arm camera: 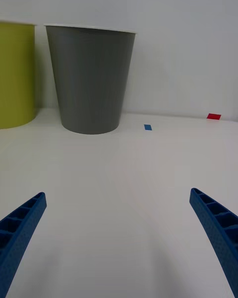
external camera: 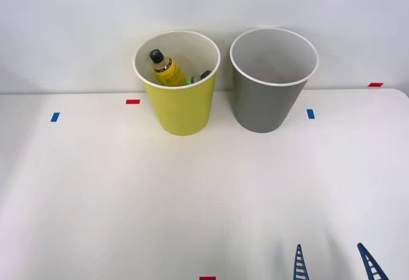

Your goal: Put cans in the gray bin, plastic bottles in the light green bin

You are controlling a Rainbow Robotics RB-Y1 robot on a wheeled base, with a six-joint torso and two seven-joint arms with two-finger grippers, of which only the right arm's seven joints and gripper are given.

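- Nearest the robot, the right gripper (external camera: 335,262) hovers low over the white table (external camera: 192,197), its two blue ribbed fingers (arm camera: 20,228) spread wide apart with nothing between them.
- A small red tape mark (external camera: 208,278) sits at the table's near edge, to the left of the gripper.
- Farther back, the tall round tapered gray plastic bin (external camera: 265,104) with a white inside stands upright, ahead and to the left of the gripper and well apart from it — a blue tape mark (external camera: 310,114) lies just to its right.
- Beside it on the left, close but not touching, stands the matching yellow-green bin (external camera: 180,110).
- Inside that bin leans a small yellow plastic bottle with a black screw cap (external camera: 165,69); next to it a dark-capped greenish object (external camera: 199,77) shows, possibly a second bottle.
- Red tape (external camera: 133,101) and blue tape (external camera: 55,117) lie left of the bins — another red mark (external camera: 376,84) sits at the far right by the wall.
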